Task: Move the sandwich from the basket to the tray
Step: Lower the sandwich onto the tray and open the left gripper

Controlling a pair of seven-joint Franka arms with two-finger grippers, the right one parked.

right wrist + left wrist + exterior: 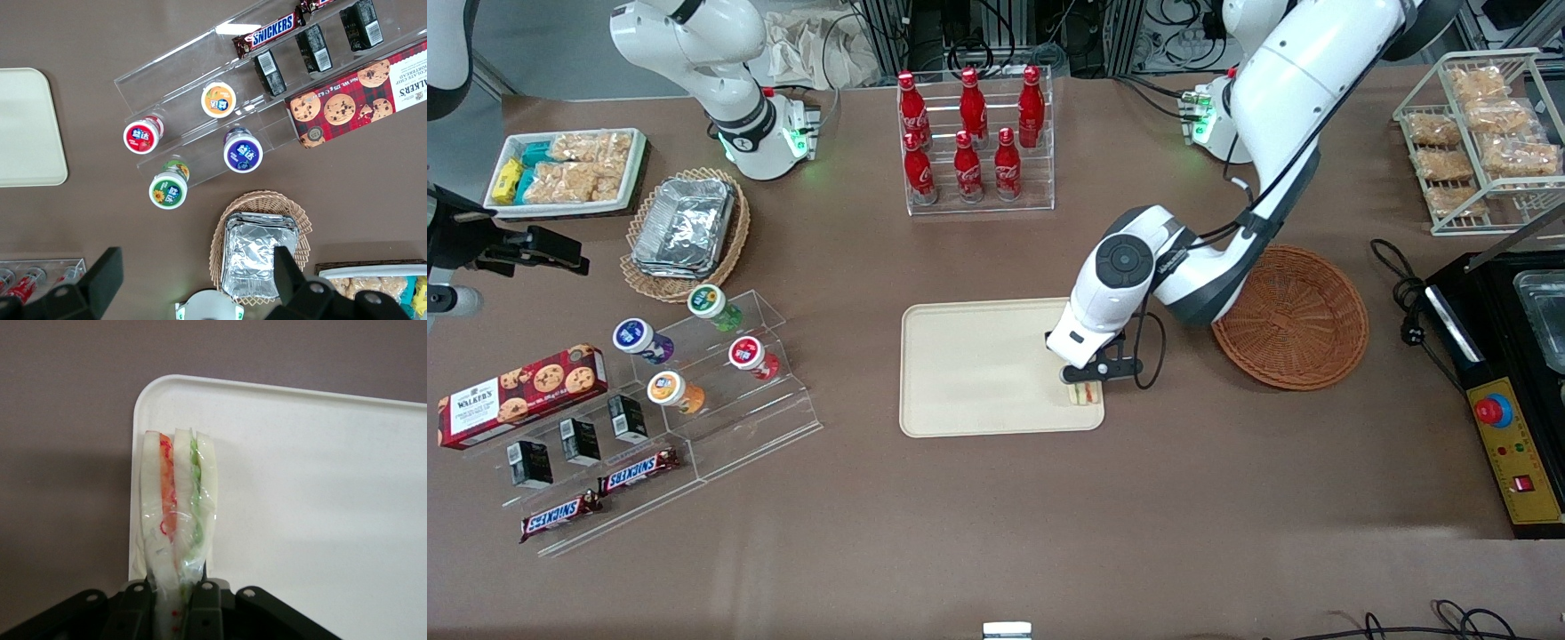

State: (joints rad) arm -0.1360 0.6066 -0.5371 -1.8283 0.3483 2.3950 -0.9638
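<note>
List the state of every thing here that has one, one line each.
gripper: shut on the sandwich, over a corner of the tray
sandwich: wrapped in clear film, held on edge, at the tray corner
basket: empty
tray: bare except at the sandwich's corner
cola bottles: upright in their rack

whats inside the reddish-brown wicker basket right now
Nothing shows in the round reddish-brown wicker basket, though the arm covers one edge. The gripper holds the wrapped triangular sandwich over the cream rectangular tray.
</note>
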